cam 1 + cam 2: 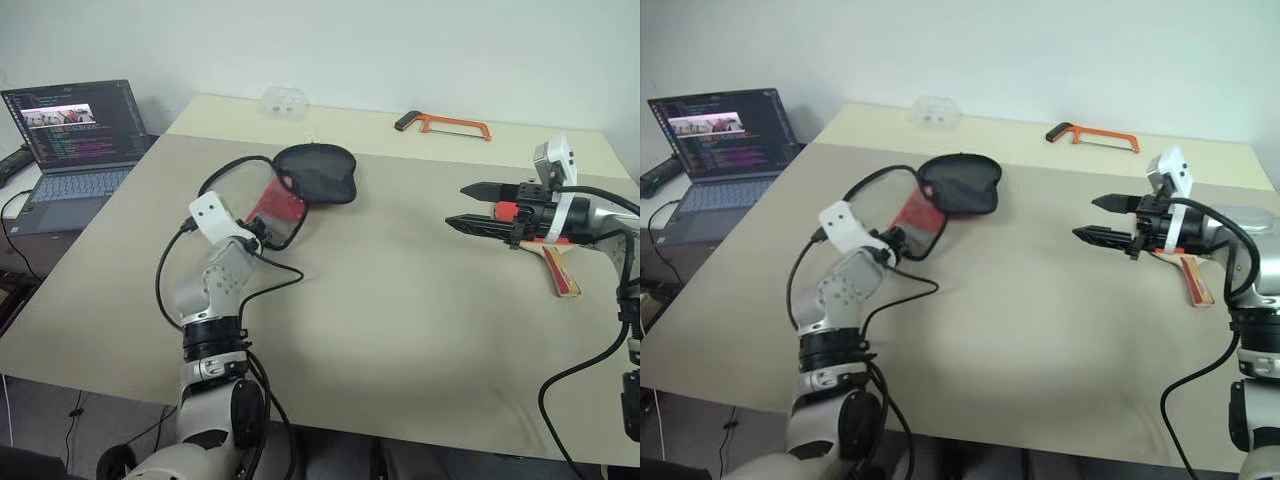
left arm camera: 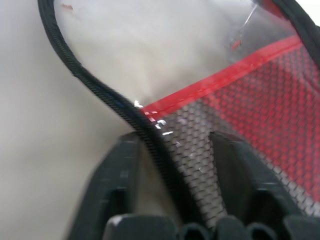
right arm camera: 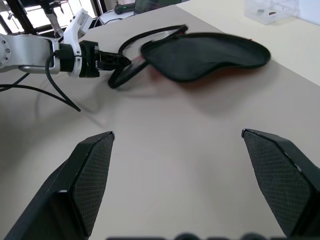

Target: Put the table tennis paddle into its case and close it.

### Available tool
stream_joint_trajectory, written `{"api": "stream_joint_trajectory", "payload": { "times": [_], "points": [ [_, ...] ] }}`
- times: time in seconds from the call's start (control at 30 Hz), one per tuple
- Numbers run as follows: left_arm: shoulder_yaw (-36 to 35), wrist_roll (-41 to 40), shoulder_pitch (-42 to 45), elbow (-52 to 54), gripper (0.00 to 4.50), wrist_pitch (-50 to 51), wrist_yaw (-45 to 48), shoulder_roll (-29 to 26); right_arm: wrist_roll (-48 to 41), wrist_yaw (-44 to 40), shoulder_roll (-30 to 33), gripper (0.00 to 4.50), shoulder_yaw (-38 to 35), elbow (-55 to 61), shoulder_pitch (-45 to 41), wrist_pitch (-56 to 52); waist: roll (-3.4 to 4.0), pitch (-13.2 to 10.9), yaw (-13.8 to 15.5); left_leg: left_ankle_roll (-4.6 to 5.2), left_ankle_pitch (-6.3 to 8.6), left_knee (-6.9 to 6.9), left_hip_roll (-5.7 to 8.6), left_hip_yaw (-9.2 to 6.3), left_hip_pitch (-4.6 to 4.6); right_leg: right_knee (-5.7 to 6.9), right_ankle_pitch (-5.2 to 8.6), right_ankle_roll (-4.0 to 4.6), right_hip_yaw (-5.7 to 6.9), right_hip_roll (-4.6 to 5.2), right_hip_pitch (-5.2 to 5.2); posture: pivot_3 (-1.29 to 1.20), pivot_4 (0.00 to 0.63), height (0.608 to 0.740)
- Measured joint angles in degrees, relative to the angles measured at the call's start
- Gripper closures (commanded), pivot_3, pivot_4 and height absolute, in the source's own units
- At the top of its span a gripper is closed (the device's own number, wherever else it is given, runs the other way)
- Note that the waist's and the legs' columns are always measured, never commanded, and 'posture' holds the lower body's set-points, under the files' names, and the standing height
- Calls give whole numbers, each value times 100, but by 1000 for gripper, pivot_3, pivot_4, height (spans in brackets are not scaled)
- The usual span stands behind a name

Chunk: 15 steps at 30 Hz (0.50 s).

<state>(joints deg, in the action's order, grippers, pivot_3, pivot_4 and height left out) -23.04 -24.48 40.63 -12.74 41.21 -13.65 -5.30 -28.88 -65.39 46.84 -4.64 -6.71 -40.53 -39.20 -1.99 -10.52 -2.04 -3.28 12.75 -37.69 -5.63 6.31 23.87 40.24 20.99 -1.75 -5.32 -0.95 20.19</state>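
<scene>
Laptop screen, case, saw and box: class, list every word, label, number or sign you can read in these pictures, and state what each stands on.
Laptop screen: lines of text and a small picture, too small to read.
Case: no lettering readable; the left wrist view shows plain red fabric and black mesh.
Orange-framed hacksaw: no readable mark.
Clear plastic box: no readable label.
So nothing can be quoted.
</scene>
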Motion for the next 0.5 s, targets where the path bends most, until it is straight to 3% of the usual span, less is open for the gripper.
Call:
{"api": "stream_joint_trajectory", "payload": {
  "times": [0.1, 0.5],
  "points": [
    [127, 95, -8, -33, 4438, -42, 92, -37, 2, 25, 0, 0, 0, 0, 0, 1, 0, 0, 2, 0, 0, 12, 0, 1, 2, -14, -1, -1, 2, 0, 0, 0, 150, 740],
    [1296, 529, -214, 751, 4474, -76, 1597, -1017, 13, 82, -1, 0, -1, -1, 0, 22, 1, 0, 23, 0, 0, 24, 0, 4, 0, -21, -1, -1, 4, 2, 0, 0, 150, 740]
  ]
}}
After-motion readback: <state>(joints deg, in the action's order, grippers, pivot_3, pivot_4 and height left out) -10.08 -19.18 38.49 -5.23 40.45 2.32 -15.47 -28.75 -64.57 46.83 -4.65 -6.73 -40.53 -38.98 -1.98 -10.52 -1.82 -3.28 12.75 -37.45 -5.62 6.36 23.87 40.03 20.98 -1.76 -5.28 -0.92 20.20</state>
